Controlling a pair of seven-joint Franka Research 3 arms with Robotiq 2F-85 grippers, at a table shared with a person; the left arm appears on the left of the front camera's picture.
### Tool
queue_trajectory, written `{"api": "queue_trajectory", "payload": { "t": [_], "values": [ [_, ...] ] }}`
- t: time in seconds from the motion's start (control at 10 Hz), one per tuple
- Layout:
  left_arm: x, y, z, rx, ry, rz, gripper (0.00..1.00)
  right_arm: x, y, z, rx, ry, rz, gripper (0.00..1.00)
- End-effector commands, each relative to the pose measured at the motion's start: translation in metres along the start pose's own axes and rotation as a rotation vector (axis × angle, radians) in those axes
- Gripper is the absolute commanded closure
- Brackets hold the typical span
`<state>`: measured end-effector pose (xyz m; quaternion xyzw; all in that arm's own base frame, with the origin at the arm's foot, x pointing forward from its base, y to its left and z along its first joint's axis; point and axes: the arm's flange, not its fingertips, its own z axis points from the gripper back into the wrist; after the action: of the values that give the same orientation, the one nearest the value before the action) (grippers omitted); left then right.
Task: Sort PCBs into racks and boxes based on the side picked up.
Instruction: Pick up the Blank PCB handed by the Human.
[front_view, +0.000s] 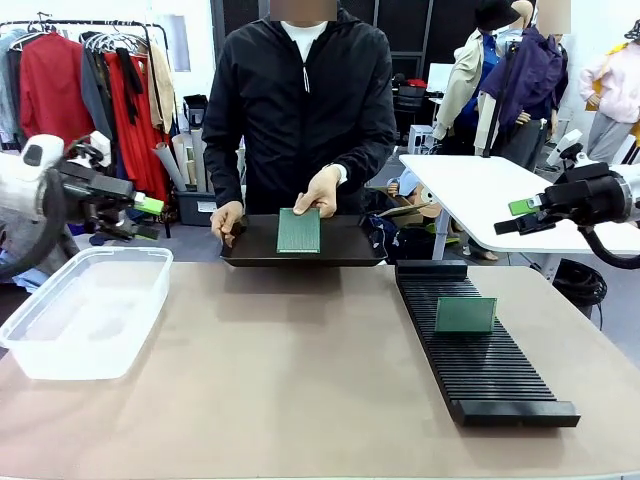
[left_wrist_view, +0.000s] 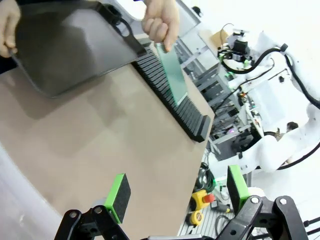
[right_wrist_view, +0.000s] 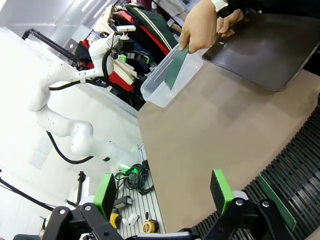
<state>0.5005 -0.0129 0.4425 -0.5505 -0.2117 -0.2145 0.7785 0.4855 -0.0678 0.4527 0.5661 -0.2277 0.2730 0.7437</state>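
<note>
The left gripper (left_wrist_view: 176, 190) and right gripper (right_wrist_view: 162, 191) are hanging wide open, holding nothing. A person's hand (front_view: 322, 190) is holding a PCB (front_view: 299, 230) over the tray (front_view: 352, 246), far from both grippers.

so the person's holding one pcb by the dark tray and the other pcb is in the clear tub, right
Not quite. The other PCB stands upright in a slot of the black rack, not in the clear tub, as the front view shows. The person's hand does hold one PCB by the dark tray.
</note>
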Motion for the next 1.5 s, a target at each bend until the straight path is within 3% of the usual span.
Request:
{"api": "queue_trajectory", "payload": {
  "t": [0.0,0.4,1.4],
  "values": [
    [0.008,0.005,-0.023,-0.064,0.021,-0.007,0.0,0.002,0.001,-0.001,-0.013,0.001,0.004,0.0],
    [0.013,0.021,-0.083,-0.127,0.045,0.02,0.0,0.002,0.001,-0.001,-0.013,0.001,0.004,0.0],
    [0.031,0.051,-0.183,-0.327,-0.013,0.085,0.0,0.002,0.001,-0.001,-0.013,0.001,0.004,0.0]
  ]
}}
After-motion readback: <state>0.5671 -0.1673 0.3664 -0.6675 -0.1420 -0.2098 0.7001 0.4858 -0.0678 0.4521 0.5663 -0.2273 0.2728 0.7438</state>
